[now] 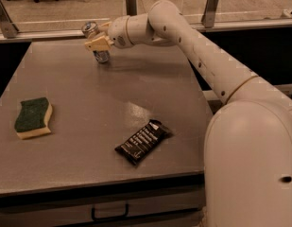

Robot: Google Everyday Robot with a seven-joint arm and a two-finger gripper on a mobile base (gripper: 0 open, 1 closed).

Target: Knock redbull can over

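Observation:
The redbull can (pixel 102 56) stands at the far edge of the grey table (pixel 112 108), left of the middle. Its shiny silver top leans up and to the left, so it looks tilted. My gripper (pixel 97 42) is right against the can's middle, reaching in from the right and covering part of its body. The cream arm (pixel 193 46) stretches from the right side across the back of the table.
A green and yellow sponge (pixel 33 117) lies at the left of the table. A black snack wrapper (pixel 142 141) lies near the front edge. A rail with metal posts (pixel 131 1) runs behind the table. The robot's white body (pixel 252 164) fills the right front.

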